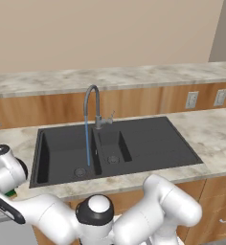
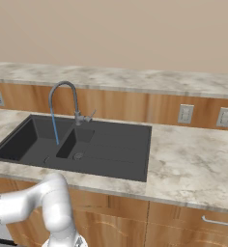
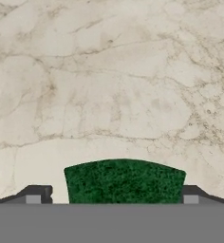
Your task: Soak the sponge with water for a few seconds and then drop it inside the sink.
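Pickup step: gripper (image 3: 112, 199) straddles the sponge (image 3: 125, 182) at 6 o'clock, jaws wide, nothing held; next, close, then lift toward the water (image 1: 88, 143).

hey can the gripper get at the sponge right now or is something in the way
Probably yes. In the hand view the sponge lies on the bare marble counter between the open gripper fingertips, one on each side, with nothing between them.

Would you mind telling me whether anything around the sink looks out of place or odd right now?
One thing stands out: water is running from the faucet into the large basin of the sink with nothing under it. The sponge lies on the counter, between the open gripper's fingertips.
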